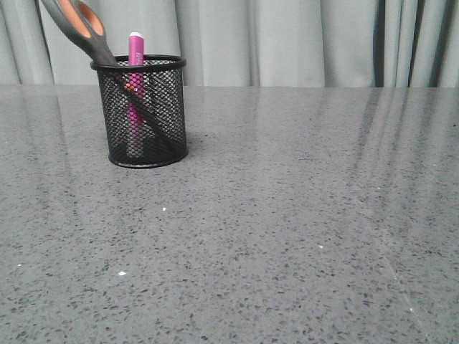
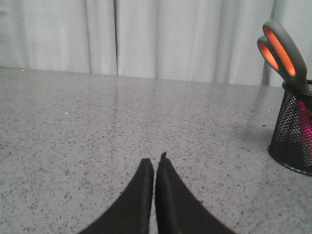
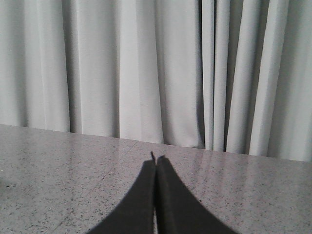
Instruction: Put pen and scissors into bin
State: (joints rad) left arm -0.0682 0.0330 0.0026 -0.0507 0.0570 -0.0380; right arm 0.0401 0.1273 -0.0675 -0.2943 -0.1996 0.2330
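On the grey speckled table (image 1: 287, 236), far left side, the bin (image 1: 143, 115) stands upright before a pale curtain (image 1: 287, 43). Pen (image 1: 135, 86) stands inside it, pale cap above the rim. Scissors (image 1: 82, 29) sit blades-down in the bin, leaning left, handles well above the rim. Left gripper (image 2: 154, 165): fingers pressed together, holding nothing, low over bare table, well apart from the bin. Right gripper (image 3: 156, 163): fingers likewise together, empty.

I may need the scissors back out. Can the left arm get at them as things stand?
Probably yes: the scissors' handles stick out above the bin, bare table lies between, but the left gripper's fingers are shut.
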